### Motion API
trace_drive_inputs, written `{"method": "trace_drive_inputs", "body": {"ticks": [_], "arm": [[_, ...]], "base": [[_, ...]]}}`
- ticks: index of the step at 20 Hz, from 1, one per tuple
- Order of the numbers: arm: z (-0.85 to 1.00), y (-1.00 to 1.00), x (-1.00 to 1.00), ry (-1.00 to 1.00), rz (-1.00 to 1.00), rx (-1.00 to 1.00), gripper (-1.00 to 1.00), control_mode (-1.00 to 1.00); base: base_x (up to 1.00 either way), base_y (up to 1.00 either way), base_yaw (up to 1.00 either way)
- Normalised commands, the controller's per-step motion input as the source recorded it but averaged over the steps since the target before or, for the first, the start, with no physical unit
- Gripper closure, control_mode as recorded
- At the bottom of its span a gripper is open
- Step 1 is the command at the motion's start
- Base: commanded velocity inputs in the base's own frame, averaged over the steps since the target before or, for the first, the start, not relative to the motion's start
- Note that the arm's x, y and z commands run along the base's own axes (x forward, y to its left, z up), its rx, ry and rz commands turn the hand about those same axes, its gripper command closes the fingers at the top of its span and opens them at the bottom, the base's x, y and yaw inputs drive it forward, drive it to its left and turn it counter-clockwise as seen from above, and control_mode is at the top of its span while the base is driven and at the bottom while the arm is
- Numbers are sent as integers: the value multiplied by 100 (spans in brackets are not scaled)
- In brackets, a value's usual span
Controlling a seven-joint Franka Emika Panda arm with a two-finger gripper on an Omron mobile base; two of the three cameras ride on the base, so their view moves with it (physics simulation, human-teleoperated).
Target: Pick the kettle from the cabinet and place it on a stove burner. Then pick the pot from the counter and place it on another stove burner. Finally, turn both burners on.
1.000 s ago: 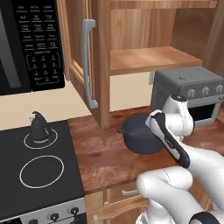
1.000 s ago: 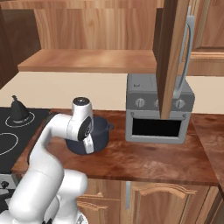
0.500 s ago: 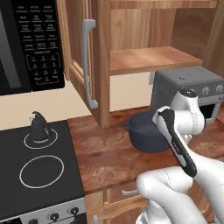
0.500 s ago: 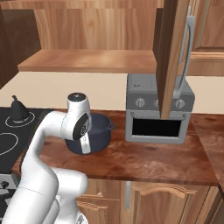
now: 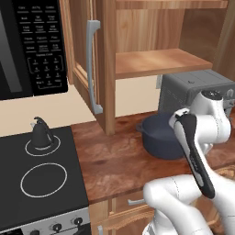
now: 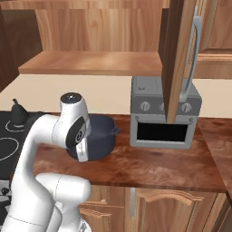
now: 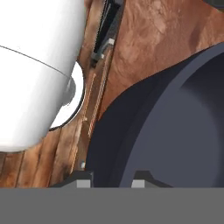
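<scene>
The dark blue-grey pot [image 5: 158,135] [image 6: 102,133] is low over the reddish-brown counter [image 5: 114,160], in front of the toaster oven. In the hand view my gripper [image 7: 111,179] is shut on the pot [image 7: 183,122], one fingertip [image 7: 78,180] outside its rim and the other inside. My forearm hides the pot's near side in both base views. The black kettle [image 5: 41,133] [image 6: 18,113] stands upright on the small stove burner [image 5: 54,146] at the cooktop's back. The cabinet [image 5: 160,64] stands open, its shelf bare.
A grey toaster oven [image 5: 183,89] [image 6: 163,113] stands right behind the pot. A larger white ring [image 5: 43,180] lies in front of the kettle. The open cabinet door [image 6: 176,59] juts out over the counter. A black microwave [image 5: 32,46] hangs above the stove. Stove knobs [image 5: 55,226] line its front.
The pot has risen slightly in both base views with the gripper shut on its rim. My elbow has swung lower, to the right in the left base view and to the left in the right one. The kettle has not moved.
</scene>
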Motion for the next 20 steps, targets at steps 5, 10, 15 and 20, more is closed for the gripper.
{"method": "trace_drive_inputs", "body": {"ticks": [5,10,15,20], "arm": [[41,-1,-50,-8,-7,0,100,-100],[40,0,-47,-2,-6,0,100,-100],[27,0,-45,0,-5,0,100,-100],[23,0,-46,0,-5,0,100,-100]], "base": [[0,0,0],[0,0,0],[0,0,0],[0,0,0]]}}
